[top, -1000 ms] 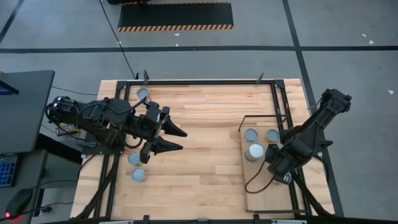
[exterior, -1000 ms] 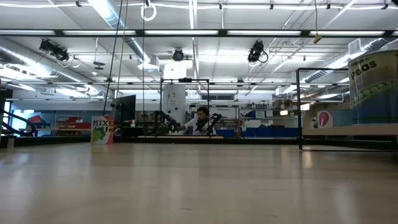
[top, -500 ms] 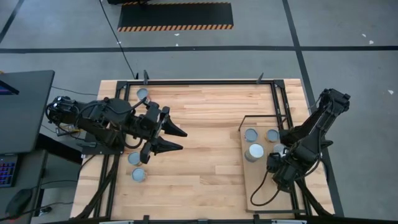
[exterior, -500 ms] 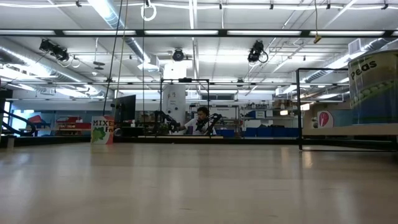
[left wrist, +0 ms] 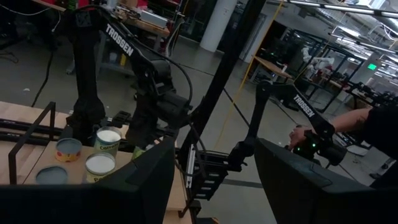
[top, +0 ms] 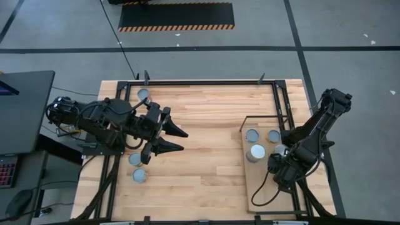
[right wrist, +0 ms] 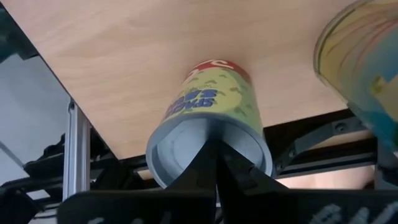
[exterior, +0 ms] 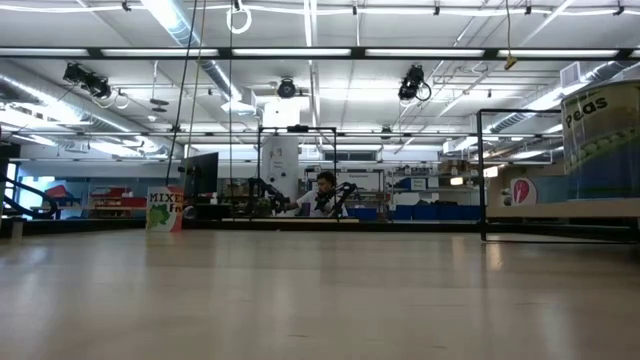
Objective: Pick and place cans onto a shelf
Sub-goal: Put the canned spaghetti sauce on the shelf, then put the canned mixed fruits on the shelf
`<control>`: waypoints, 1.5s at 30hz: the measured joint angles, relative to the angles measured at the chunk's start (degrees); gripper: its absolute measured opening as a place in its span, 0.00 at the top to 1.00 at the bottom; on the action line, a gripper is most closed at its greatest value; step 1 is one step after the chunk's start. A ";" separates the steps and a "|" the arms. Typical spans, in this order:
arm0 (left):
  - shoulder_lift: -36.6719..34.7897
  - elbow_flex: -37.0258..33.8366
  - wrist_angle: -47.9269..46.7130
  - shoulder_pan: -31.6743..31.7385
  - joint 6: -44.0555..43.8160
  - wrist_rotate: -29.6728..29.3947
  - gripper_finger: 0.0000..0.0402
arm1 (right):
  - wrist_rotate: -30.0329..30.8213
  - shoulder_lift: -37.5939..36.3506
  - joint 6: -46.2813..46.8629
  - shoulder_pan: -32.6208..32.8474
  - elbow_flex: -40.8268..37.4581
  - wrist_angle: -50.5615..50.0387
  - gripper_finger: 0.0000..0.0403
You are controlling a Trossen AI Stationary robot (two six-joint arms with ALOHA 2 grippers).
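Since the right gripper (right wrist: 217, 149) hovers clenched and empty, its tips just short of a can (right wrist: 211, 106) standing near the edge of the shelf (right wrist: 124, 56), any forward creep could topple that can into the neighbouring can (right wrist: 360, 56) alongside; the left gripper (top: 178, 139) waits spread, well apart.

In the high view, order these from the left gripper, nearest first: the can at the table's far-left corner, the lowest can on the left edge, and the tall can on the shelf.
From the left gripper:
1. Lowest left-edge can, on the near side of the gripper.
2. Far-left corner can, on the far side; only slightly farther, nearly too close to call.
3. Tall can on the shelf, across the table.
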 joint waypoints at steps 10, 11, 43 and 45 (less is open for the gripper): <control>0.00 0.00 0.00 0.00 0.02 0.00 0.44 | 0.07 -0.03 0.15 0.00 0.04 -1.51 0.99; 0.00 0.00 0.00 0.00 0.02 0.00 0.44 | 0.14 -0.01 0.15 0.00 0.19 -1.89 0.99; 0.00 0.00 -0.10 -0.02 2.08 0.59 0.44 | -2.58 0.05 0.79 -0.04 1.62 -2.97 0.99; -0.02 0.00 -0.91 -0.02 2.08 0.59 0.44 | -3.69 -0.35 1.48 -0.04 1.76 -3.09 0.99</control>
